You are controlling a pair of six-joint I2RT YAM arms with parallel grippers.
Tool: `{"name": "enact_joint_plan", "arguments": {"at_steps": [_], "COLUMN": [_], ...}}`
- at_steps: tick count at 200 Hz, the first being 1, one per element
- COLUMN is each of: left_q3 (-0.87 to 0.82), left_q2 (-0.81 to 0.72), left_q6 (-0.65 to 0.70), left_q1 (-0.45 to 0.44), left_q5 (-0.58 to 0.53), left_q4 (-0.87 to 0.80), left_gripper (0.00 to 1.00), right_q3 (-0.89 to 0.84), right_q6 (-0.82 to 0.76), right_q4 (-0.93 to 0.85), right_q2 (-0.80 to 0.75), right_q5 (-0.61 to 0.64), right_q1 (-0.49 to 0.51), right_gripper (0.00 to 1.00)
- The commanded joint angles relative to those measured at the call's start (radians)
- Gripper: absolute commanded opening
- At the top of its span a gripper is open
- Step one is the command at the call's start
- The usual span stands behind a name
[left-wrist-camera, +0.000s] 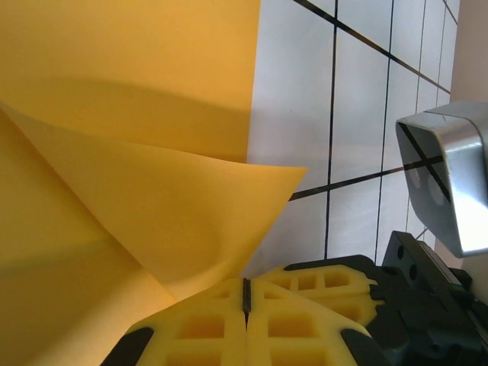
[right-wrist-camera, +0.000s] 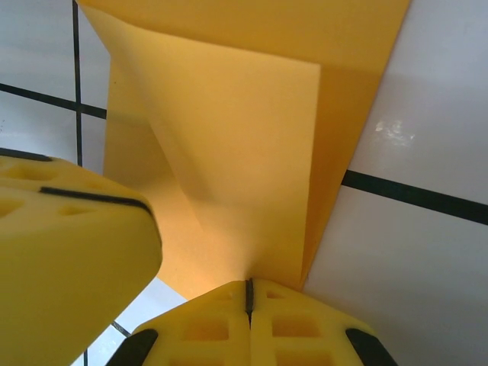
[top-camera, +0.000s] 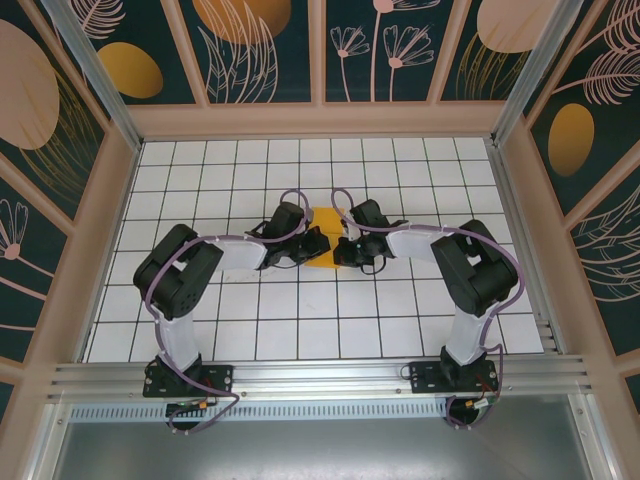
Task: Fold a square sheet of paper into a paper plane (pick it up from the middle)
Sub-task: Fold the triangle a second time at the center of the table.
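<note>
The square sheet of paper (top-camera: pixel 324 222) is in both grips at once. In the left wrist view the left gripper (left-wrist-camera: pixel 246 305) has its yellow fingers (left-wrist-camera: pixel 305 301) pressed flat together, and a raised flap of the sheet (left-wrist-camera: pixel 130 152) runs down to the seam between them. The right gripper (right-wrist-camera: pixel 248 301) is just as tightly closed, with the folded layers of paper (right-wrist-camera: pixel 229 137) narrowing right into its fingertips. How deep the paper sits between either pair of pads is hard to say, since the pads hide it.

One of the left gripper's yellow fingers (right-wrist-camera: pixel 69 244) crowds in at the lower left of the right wrist view, and a silver housing (left-wrist-camera: pixel 446 175) on the right arm sits at the edge of the left wrist view.

From above, the left gripper (top-camera: pixel 312 245) and right gripper (top-camera: pixel 340 248) meet nose to nose over the sheet, near the middle of the white gridded table (top-camera: pixel 300 320). Both arms bend inward from their bases at the near edge.
</note>
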Motion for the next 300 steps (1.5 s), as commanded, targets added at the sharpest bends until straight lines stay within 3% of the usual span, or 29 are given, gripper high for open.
{"name": "enact_joint_plan", "arguments": {"at_steps": [1,69,127,300], "left_q3": [0.007,0.012,0.061,0.182], "left_q2": [0.032,0.078,0.088,0.148], "left_q6": [-0.025,-0.044,0.036,0.186], "left_q1": [-0.008,-0.012,0.0,0.181], "left_q5": [0.017,0.034,-0.145,-0.27], "left_q4": [0.026,0.042,-0.138,-0.27], "left_gripper": [0.01,0.0,0.01,0.02], "right_q3": [-0.014,-0.018,-0.036,-0.052], "right_q6": [0.007,0.005,-0.052,-0.103], "right_q4": [-0.067,-0.071,-0.143,-0.211], "right_q2": [0.05,0.055,0.064,0.105], "right_q5": [0.051,0.051,0.131,0.168], "right_q1": [-0.014,-0.012,-0.011,-0.011], "right_gripper": [0.0,0.0,0.0,0.0]}}
